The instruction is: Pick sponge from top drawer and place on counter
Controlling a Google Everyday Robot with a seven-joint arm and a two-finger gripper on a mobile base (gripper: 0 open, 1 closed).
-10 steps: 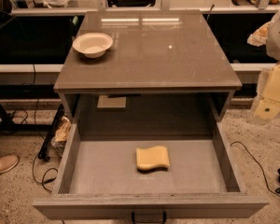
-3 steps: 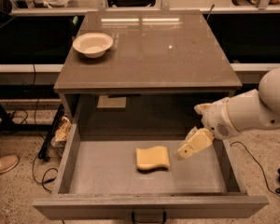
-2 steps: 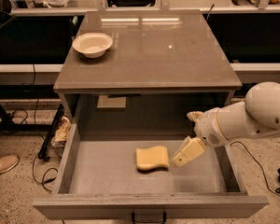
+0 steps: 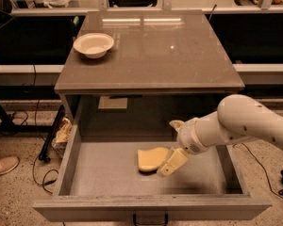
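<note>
The pale-yellow sponge (image 4: pixel 148 159) lies on the floor of the open top drawer (image 4: pixel 101 175), near its middle. My gripper (image 4: pixel 168 148) has reached into the drawer from the right on a white arm and is open at the sponge's right end. One finger (image 4: pixel 172 162) is above the sponge's right end and the other (image 4: pixel 175 124) is behind it. The glossy grey-brown counter (image 4: pixel 179 55) is above the drawer.
A cream round bowl (image 4: pixel 93 44) stands on the counter's back left. A dark handle (image 4: pixel 150 219) is on the drawer front. Cables and a bag lie on the floor at the left, and a shoe (image 4: pixel 2 166) shows at the far left.
My arm has swung in from the right, down into the drawer, and moved left until the gripper reached the sponge's right end. The sponge has not moved.
</note>
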